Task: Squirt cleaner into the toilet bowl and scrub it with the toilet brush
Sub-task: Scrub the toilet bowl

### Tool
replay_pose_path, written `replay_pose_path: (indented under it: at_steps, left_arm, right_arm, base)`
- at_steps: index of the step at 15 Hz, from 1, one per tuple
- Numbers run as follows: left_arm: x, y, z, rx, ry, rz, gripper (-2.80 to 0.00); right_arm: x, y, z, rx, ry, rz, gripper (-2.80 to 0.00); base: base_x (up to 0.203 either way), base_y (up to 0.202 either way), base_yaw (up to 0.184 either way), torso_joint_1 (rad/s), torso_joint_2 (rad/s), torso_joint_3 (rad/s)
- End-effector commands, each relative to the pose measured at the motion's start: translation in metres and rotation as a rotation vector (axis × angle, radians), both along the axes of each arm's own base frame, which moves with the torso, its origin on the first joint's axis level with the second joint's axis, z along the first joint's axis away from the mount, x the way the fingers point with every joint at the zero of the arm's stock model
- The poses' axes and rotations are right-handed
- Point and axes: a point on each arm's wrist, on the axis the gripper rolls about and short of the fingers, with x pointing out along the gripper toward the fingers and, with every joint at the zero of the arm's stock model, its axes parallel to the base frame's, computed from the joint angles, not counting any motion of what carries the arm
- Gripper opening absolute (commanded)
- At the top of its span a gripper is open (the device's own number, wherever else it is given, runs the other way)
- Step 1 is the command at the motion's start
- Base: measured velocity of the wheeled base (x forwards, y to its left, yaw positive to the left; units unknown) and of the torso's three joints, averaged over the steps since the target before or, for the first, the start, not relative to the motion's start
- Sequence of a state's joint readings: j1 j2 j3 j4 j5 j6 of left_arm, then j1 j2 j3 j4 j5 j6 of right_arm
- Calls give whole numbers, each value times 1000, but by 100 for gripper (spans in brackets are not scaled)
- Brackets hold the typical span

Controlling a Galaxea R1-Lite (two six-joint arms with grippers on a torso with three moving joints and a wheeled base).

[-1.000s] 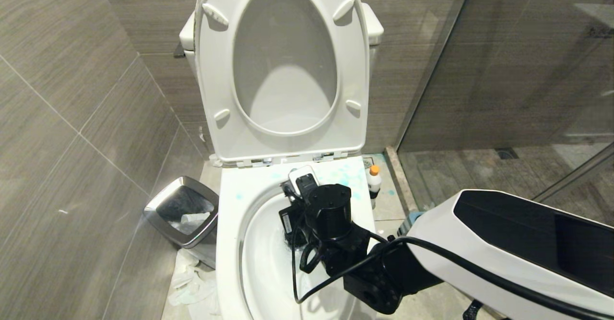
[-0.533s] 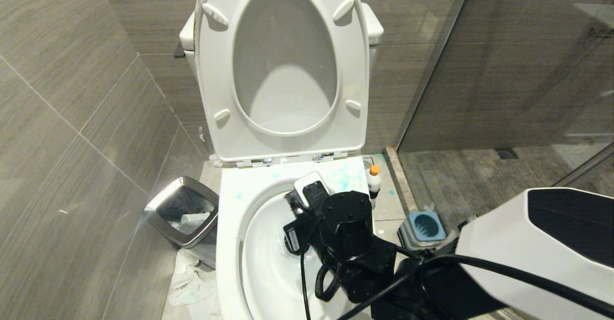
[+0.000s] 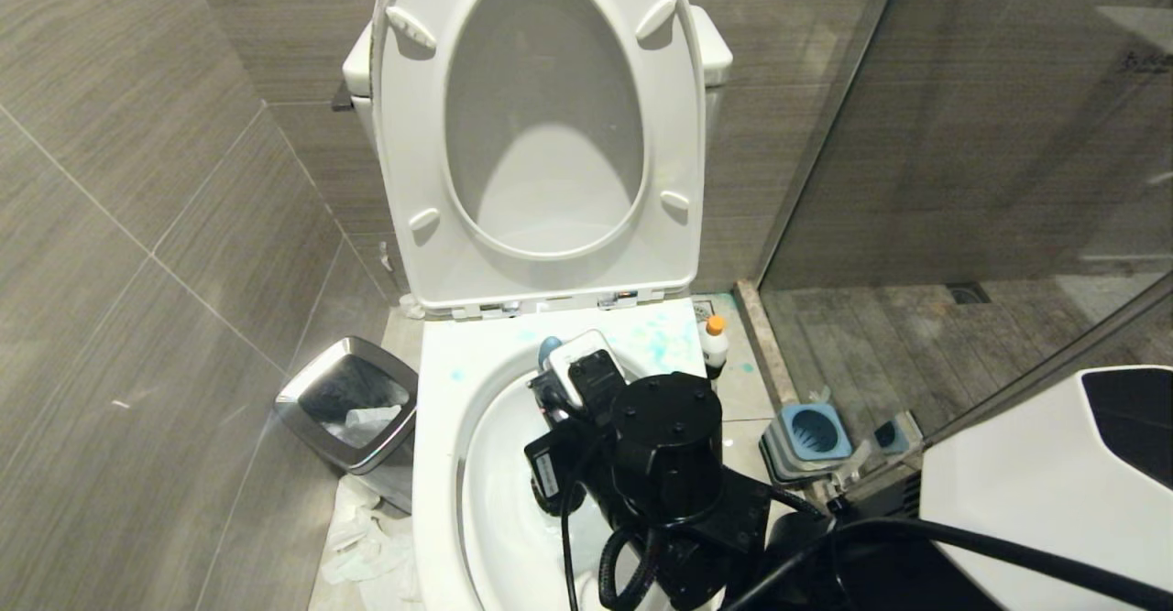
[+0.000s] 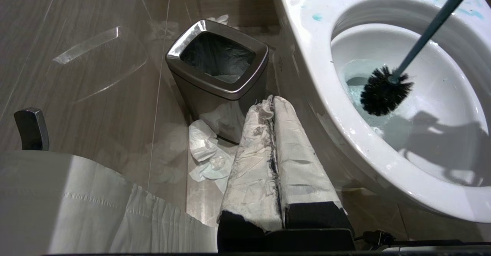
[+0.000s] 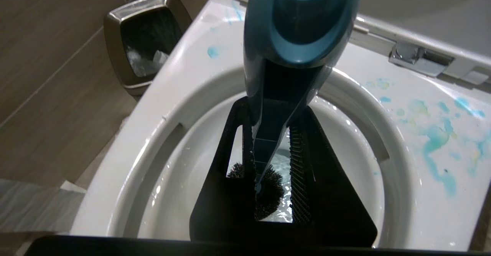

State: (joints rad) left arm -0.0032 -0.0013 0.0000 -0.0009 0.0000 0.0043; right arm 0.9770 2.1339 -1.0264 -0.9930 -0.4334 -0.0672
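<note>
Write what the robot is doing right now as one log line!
step: scrubbing | right gripper: shut on toilet brush | bristles: in toilet bowl water | left gripper: shut, parked beside bowl | cleaner: on floor

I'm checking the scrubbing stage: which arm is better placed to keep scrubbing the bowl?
Right: its gripper holds the brush, head down in the bowl. The left gripper is shut, beside the toilet.

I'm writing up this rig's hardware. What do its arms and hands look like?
The right arm has a glossy white shell with a black inset panel, then black links, a round black wrist housing and looping black cables. The right hand has black triangular ribbed fingers. The left hand has fingers wrapped in smudged white tape over black.
</note>
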Motion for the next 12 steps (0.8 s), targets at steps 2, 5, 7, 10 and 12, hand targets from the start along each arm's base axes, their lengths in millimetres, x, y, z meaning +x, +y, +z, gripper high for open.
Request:
replay_pose_path:
  at_steps: [2, 5, 7, 10, 12]
  left_arm:
    - [0, 0, 0, 0, 1, 0, -280]
    - [0, 0, 0, 0, 1, 0, -280]
    - [0, 0, 0, 0, 1, 0, -280]
    - [0, 0, 0, 0, 1, 0, -280]
    - [0, 0, 0, 0, 1, 0, -280]
  right_arm:
    - [11, 17, -3, 28, -20, -1, -280]
    - [20, 31, -7, 41, -33, 13, -280]
    - [28, 38, -8, 55, -47, 10, -280]
    - [45, 35, -3, 52, -57, -13, -280]
    - [56, 28, 1, 54, -65, -16, -280]
  base:
    - [0, 0, 0, 0, 0, 0]
    - [0, 0, 0, 0, 0, 0]
    - [0, 0, 0, 0, 0, 0]
    - [0, 0, 0, 0, 0, 0]
    - [0, 0, 0, 0, 0, 0]
